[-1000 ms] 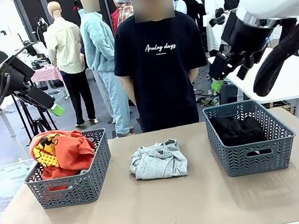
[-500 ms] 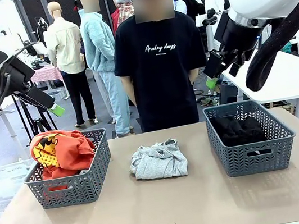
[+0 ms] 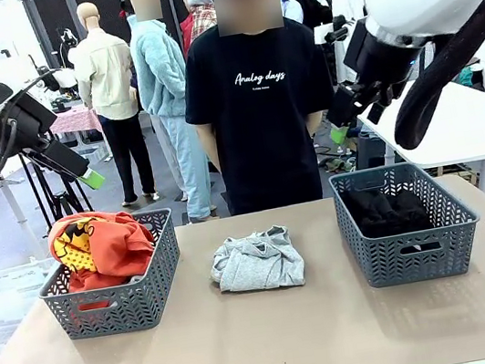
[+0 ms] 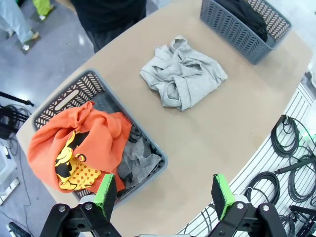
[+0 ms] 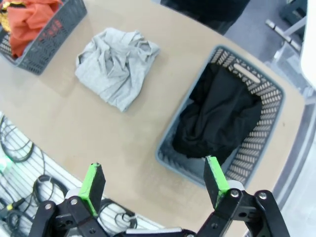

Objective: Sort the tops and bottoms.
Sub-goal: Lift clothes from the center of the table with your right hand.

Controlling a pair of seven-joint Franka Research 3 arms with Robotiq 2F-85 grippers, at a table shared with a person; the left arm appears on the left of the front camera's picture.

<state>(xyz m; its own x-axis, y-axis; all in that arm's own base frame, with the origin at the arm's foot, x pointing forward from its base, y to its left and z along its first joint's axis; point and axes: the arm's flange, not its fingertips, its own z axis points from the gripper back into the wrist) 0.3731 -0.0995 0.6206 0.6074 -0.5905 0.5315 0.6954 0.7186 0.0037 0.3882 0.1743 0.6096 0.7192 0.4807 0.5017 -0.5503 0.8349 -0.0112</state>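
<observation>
A light grey sweatshirt (image 3: 257,261) (image 4: 183,76) (image 5: 116,64) lies crumpled on the middle of the table. The left basket (image 3: 119,305) holds an orange T-shirt (image 3: 105,245) (image 4: 74,148) with a yellow print, and a mottled darker grey piece (image 4: 138,160) beside it. Plain black bottoms (image 3: 385,207) (image 5: 219,118) fill the right basket (image 3: 416,256). My left gripper (image 3: 86,175) (image 4: 163,190) hangs high over the left basket, open and holding nothing. High above the right basket, my right gripper (image 3: 340,131) (image 5: 153,185) is also open with nothing in it.
A person in a black T-shirt (image 3: 259,96) with white script stands at the far edge behind the sweatshirt, arms down at the sides. Bare tabletop (image 3: 268,344) stretches along the near side. Cables (image 4: 291,148) lie on the floor by the table.
My right gripper has drifted a little to the left above the right basket. The left arm, the garments and the person have stayed put.
</observation>
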